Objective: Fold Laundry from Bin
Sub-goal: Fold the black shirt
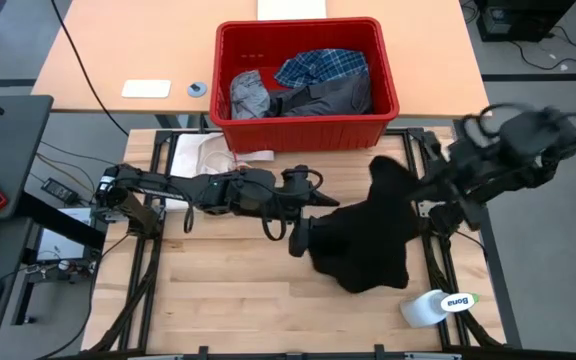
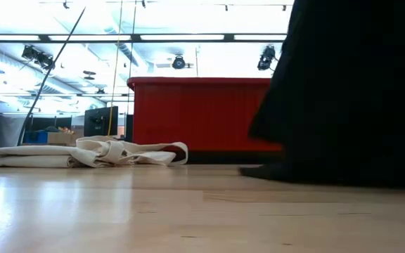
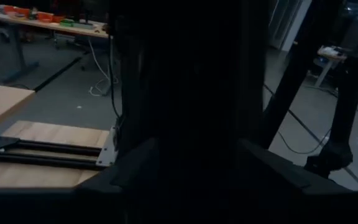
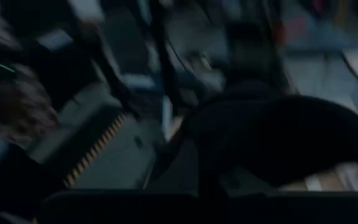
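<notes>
Right gripper [image 1: 393,180], jaws clamped on the black garment [image 1: 368,235] at centre right, should lift higher; left gripper [image 1: 303,235], jaws part-open at its edge, should regrip a corner.

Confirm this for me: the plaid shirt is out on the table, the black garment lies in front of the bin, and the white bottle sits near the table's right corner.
One thing is wrong: the plaid shirt is not on the table. The high view shows it inside the bin. The black garment does lie in front of the bin, and the white bottle is near the right corner.
</notes>
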Motion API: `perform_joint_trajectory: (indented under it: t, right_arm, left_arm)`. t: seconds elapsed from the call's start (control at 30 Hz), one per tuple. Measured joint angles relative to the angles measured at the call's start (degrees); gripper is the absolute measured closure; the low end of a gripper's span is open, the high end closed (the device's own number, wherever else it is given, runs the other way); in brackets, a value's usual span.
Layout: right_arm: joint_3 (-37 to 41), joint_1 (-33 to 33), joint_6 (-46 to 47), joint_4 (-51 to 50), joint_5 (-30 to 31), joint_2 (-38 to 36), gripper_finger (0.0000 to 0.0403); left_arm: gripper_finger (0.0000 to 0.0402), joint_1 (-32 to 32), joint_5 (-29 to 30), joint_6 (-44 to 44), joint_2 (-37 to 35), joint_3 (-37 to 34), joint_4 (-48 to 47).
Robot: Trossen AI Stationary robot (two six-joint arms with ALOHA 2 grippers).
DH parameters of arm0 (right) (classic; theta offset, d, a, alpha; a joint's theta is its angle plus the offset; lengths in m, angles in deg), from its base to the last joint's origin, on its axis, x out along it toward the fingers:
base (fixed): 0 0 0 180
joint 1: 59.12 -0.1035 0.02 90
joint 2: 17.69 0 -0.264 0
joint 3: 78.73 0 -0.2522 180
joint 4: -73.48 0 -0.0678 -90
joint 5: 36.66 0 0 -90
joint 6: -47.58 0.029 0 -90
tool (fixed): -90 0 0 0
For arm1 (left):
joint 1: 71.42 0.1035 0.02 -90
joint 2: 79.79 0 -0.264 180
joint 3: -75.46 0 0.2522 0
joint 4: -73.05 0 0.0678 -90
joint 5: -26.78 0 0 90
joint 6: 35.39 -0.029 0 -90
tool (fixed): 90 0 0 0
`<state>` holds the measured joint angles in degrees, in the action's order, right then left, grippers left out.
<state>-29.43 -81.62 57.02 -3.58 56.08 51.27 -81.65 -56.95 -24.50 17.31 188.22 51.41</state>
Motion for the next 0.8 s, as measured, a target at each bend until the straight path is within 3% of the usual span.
perform_joint_trajectory:
  t: [0.13, 0.23, 0.37, 0.5, 0.67, 0.7, 0.8]
  right_arm:
    - [-1.3, 0.5, -7.3, 16.2, -12.3, 0.1, 0.0397]
    - [-1.4, 2.0, -7.5, 24.3, -19.5, -0.2, 0.0397]
    - [-1.4, 4.7, -5.2, 27.6, -26.4, 0.0, 0.0398]
    - [-1.3, 5.9, -4.1, 37.1, -31.2, 1.7, 0.0398]
    - [-1.3, 7.8, -4.6, 52.3, -27.5, 2.8, 0.0396]
    - [-1.4, 8.3, -4.6, 53.9, -24.1, 2.9, 0.0396]
    - [-1.4, 8.8, -3.0, 51.9, -6.5, 2.6, 0.0395]
  left_arm:
    - [0.0183, 0.1, -0.1, -0.1, -0.1, 0.0, 0.0]
    - [0.0183, 0.2, 0.0, -0.2, -0.1, 0.0, 1.3]
    - [0.0183, 0.4, 0.0, -0.4, -0.6, -0.1, 4.2]
    - [0.0183, 0.5, 0.0, -2.1, -0.6, -0.1, 7.5]
    - [0.0183, 0.5, 0.0, -6.2, -1.8, -0.2, 7.7]
    - [0.0183, 0.5, 0.0, -7.3, -2.5, -0.2, 8.0]
    - [0.0183, 0.5, 0.4, -9.7, -6.2, -0.2, 7.2]
